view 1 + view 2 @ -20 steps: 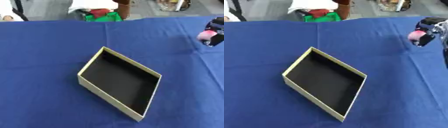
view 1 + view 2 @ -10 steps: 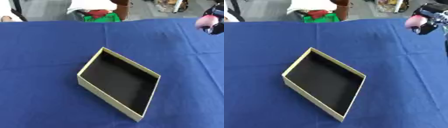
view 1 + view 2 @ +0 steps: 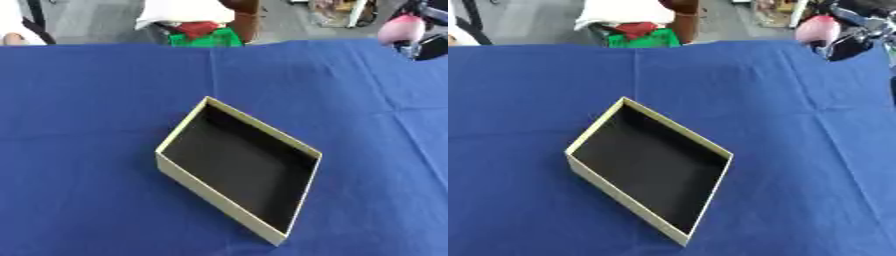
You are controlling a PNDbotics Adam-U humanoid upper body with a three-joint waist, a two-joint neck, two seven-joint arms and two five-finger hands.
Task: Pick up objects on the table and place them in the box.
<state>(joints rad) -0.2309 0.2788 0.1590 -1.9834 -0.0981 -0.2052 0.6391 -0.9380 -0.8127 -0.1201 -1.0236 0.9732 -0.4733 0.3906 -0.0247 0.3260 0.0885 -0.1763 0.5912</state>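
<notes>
An open cream box (image 3: 182, 173) with a black inside lies askew in the middle of the blue table; nothing shows inside it. At the upper right my right hand (image 3: 856, 36), black, is raised above the table's far right edge with its fingers curled round a pink rounded object (image 3: 816, 29). The pink object (image 3: 401, 29) also shows at the top right of the left eye view. My left hand shows in no view.
The blue cloth (image 3: 87, 125) covers the whole table, with creases running toward the right. Beyond the far edge lie a green and red item (image 3: 204, 34) and something white (image 3: 179, 9), off the table.
My right hand has lifted the pink object upward and away from the cloth, toward the far edge and slightly left. The box has not moved.
</notes>
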